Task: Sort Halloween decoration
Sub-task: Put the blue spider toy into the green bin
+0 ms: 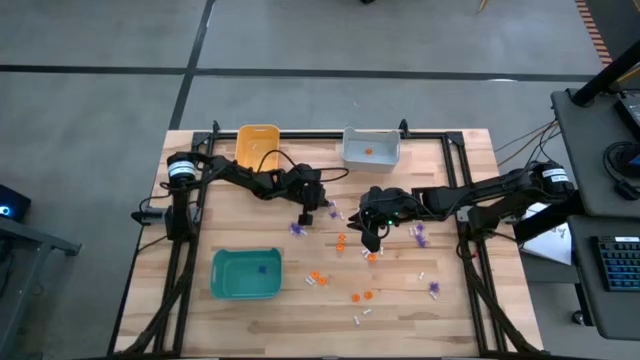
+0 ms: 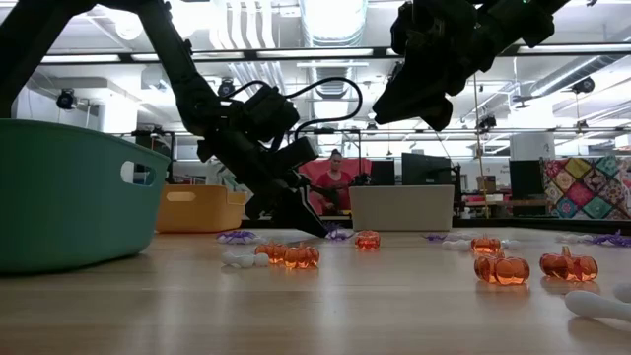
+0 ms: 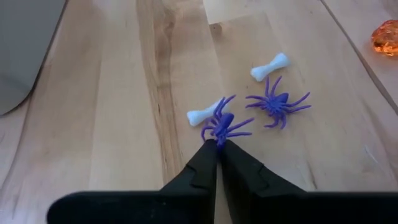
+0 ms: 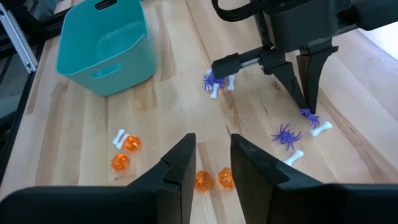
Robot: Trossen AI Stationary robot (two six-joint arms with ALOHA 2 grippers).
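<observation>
Purple spiders, orange pumpkins and white bones lie scattered on the wooden table (image 1: pixel 440 310). My left gripper (image 3: pixel 219 144) is shut on one purple spider (image 3: pixel 225 124), which lies on the table against a white bone (image 3: pixel 200 116); the right wrist view shows the same gripper (image 4: pixel 309 111) at mid-table. A second spider (image 3: pixel 277 104) and another bone (image 3: pixel 269 66) lie just beyond. My right gripper (image 4: pixel 213 158) hangs open above the table, over two orange pumpkins (image 4: pixel 203 180), with nothing between its fingers. My left gripper pinches the spider's near end (image 3: pixel 219 137) between its two fingertips. The fingers slant down from the table's left side. The spider's body and far legs lie flat on the table beyond the tips.
A teal bin (image 1: pixel 245 273) stands at the near left, an orange-yellow bin (image 1: pixel 257 145) at the far left and a grey bin (image 1: pixel 370 148) holding an orange piece at the far middle. More trinkets (image 1: pixel 360 297) lie toward the near edge. A person sits behind the table (image 2: pixel 335 182).
</observation>
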